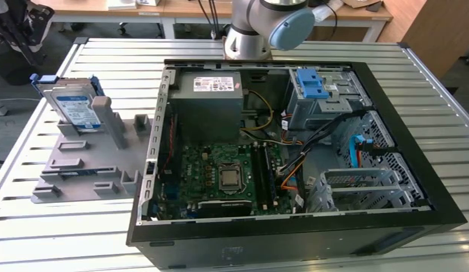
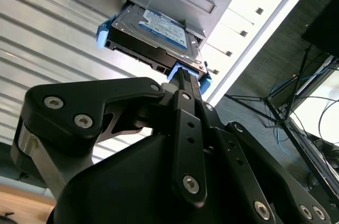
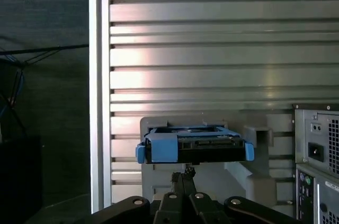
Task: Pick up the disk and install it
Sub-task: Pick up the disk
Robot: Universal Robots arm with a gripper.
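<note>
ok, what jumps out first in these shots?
The open computer case dominates the middle of the exterior view, with its motherboard exposed. On the exterior view's left, the disk stands on edge in a grey fixture on the slatted table. In the second wrist view the gripper points at the disk's blue-railed edge, close up.

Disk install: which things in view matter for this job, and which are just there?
Job:
disk, standing in the grey fixture
gripper, shut, aimed at it
open computer case
likely the drive cage with the blue latch

Just there:
power supply box
motherboard
slatted table
</note>
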